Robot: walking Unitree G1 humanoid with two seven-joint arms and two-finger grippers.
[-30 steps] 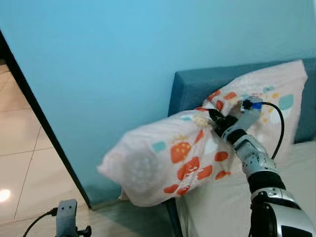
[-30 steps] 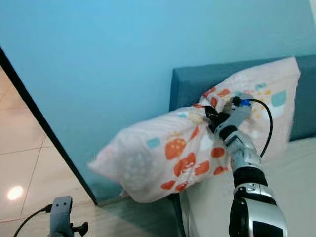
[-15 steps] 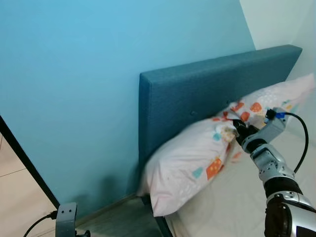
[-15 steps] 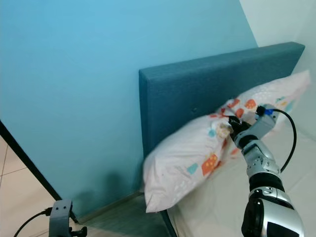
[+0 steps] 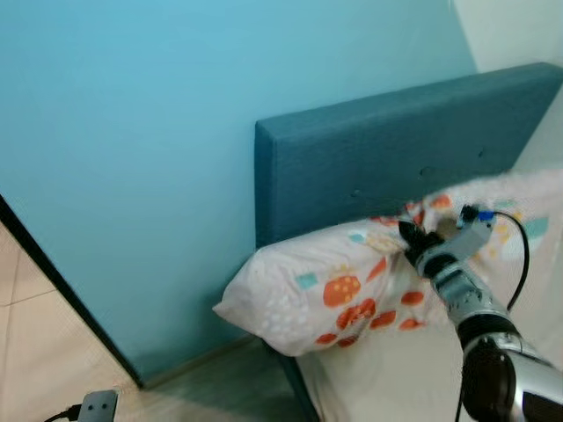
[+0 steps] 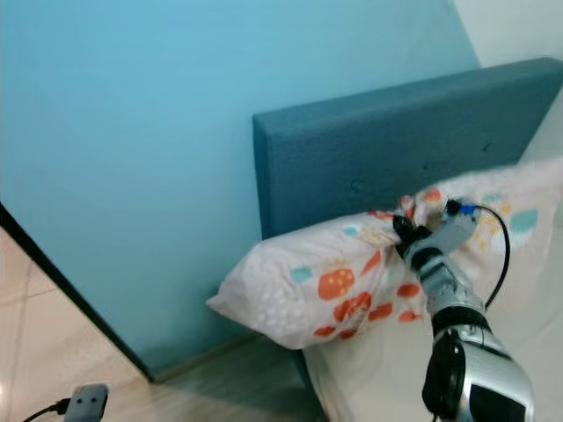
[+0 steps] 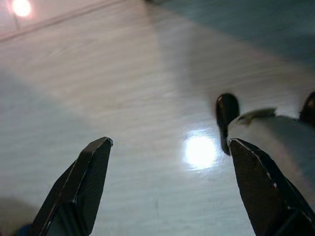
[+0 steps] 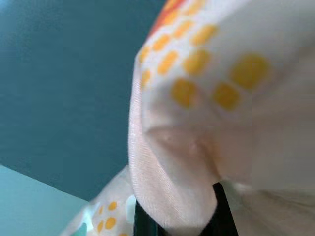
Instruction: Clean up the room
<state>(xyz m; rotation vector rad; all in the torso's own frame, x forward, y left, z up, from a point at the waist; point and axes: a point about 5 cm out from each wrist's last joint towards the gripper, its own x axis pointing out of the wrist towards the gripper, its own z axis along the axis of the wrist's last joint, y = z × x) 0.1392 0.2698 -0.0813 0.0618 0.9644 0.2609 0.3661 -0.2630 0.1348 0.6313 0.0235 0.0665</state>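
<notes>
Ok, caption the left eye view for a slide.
Right hand grips a patterned pillow at the blue headboard.

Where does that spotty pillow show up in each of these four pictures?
Left eye view: pillow at lower middle, against the blue headboard, pinched by the right tool.
Right eye view: lower middle too, by the same headboard.
Left wrist view: floor under the open left tool, no pillow.
Right wrist view: its fabric close up.
Shared landmark: the headboard.
</notes>
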